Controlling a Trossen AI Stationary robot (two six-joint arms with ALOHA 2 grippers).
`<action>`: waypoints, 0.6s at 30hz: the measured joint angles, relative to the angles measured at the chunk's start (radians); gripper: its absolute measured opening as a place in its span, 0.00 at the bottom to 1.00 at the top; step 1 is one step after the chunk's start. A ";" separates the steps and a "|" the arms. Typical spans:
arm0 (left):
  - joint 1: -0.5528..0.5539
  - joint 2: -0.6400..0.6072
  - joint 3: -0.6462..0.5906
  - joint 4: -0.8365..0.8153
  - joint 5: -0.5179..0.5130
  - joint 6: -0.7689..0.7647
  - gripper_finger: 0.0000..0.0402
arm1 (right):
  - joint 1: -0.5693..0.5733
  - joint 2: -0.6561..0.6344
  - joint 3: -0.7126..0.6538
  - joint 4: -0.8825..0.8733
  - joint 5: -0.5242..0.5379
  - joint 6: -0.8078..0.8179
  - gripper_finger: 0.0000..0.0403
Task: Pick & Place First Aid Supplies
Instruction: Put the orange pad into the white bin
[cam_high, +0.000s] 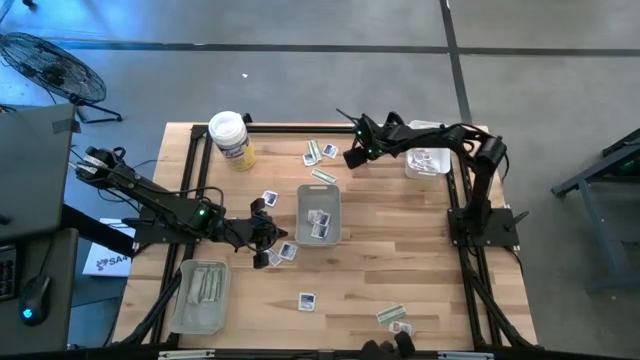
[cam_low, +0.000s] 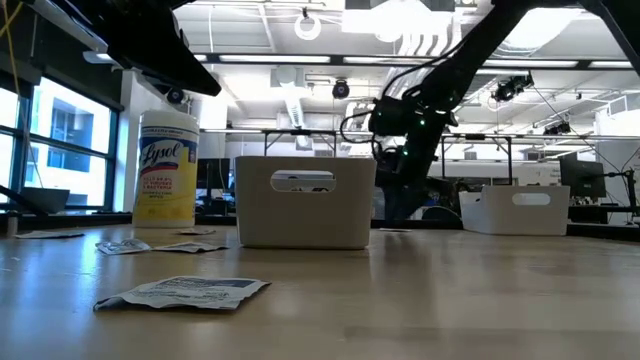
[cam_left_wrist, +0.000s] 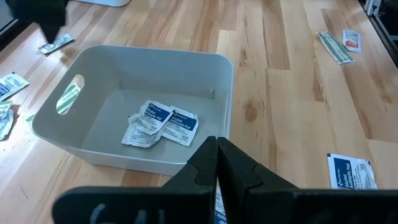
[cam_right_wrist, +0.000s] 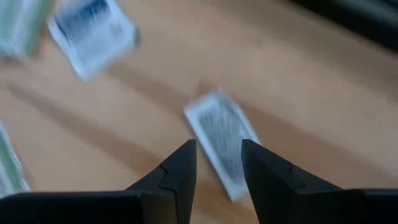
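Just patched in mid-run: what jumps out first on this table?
Small first aid packets lie scattered over the wooden table, around a pale tray at its middle that already holds a few. The left gripper is shut on nothing, well above the packets beside that tray. The right gripper hangs open over a packet near the far edge.

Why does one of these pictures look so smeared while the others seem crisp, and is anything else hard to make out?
The right wrist view is streaked with motion blur: the packets on the wood are smeared beyond the open right gripper. The left wrist view is sharp; print on the packets in the tray is readable. In the low view, bright ceiling lights leave the arms dark silhouettes. The high view is evenly lit.
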 joint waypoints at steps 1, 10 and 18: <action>0.000 0.000 0.000 0.000 0.000 0.000 0.01 | 0.003 0.000 -0.002 -0.022 -0.003 -0.017 0.30; 0.000 0.000 0.000 0.000 0.000 0.000 0.01 | 0.022 -0.001 -0.001 -0.198 -0.039 -0.153 0.30; 0.000 0.000 0.000 0.000 0.000 0.000 0.01 | 0.050 -0.013 0.002 -0.240 0.008 -0.238 0.30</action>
